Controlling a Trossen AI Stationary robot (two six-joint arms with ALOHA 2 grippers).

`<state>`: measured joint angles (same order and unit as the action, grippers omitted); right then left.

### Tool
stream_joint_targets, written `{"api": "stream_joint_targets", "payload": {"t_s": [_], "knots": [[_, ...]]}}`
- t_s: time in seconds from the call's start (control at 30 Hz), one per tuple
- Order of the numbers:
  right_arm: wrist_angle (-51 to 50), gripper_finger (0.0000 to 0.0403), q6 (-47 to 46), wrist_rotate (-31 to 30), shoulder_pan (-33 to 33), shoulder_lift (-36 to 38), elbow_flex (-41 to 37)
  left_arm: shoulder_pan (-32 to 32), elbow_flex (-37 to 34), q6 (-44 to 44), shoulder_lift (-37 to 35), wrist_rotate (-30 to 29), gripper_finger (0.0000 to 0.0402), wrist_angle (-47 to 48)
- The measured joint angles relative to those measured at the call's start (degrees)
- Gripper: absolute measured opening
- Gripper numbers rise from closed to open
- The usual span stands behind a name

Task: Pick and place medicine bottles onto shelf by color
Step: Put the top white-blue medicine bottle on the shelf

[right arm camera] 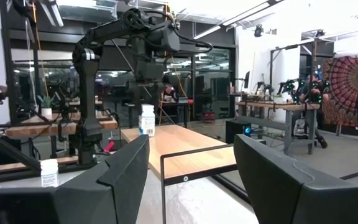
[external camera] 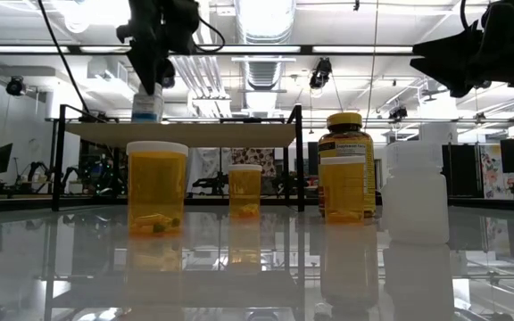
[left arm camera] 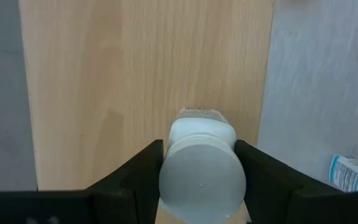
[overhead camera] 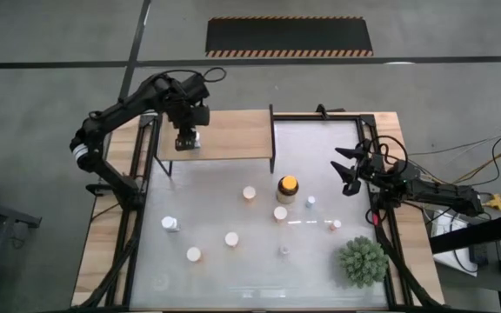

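My left gripper (overhead camera: 187, 139) is over the left part of the light-wood shelf (overhead camera: 233, 135), shut on a small white bottle (left arm camera: 201, 134). The low view shows that bottle (external camera: 147, 107) upright at the shelf board (external camera: 186, 132). Orange bottles (overhead camera: 250, 193) (overhead camera: 280, 213) (overhead camera: 231, 238) (overhead camera: 193, 255) stand on the white table. Beside them stands the yellow-capped amber jar (overhead camera: 287, 188). White bottles (overhead camera: 171, 223) (overhead camera: 310, 202) (overhead camera: 335, 225) sit around these. My right gripper (overhead camera: 348, 169) waits open above the table's right side. My left gripper pinches the white bottle at its cap (left arm camera: 166, 180), one finger (left arm camera: 142, 174) on each side. The fingers come from above, pointing down. The bottle is upright with its base at the shelf board (right arm camera: 146, 133); whether it rests there or hangs just above I cannot tell.
A spiky green plant (overhead camera: 362, 261) stands at the table's near right corner. The shelf's black frame (overhead camera: 272, 139) edges the board on its right side. The rest of the board (left arm camera: 135, 74) is bare wood. A white bottle (left arm camera: 353, 173) stands on the table below the shelf's near edge.
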<state>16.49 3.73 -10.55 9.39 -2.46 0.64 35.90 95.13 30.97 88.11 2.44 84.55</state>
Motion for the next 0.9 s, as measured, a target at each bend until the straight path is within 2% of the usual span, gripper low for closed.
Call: {"api": "stream_joint_targets", "payload": {"t_s": [0.17, 0.5, 0.9], "knots": [[-0.07, 0.0226, -0.14, -0.01, 0.00, 0.00, 0.00, -0.02, 0.00, -0.33, -0.21, -0.56, 0.0166, -0.04], [-0.11, 0.0226, -0.24, 0.01, 0.00, 0.00, 0.00, -0.02, -0.02, -0.34, -0.42, -3.30, 0.0232, -0.15], [0.04, 0.0226, -0.28, 0.01, 0.00, 0.00, 0.00, -2.05, 3.63, -2.48, -2.73, -3.41, 0.0237, -0.17]]}}
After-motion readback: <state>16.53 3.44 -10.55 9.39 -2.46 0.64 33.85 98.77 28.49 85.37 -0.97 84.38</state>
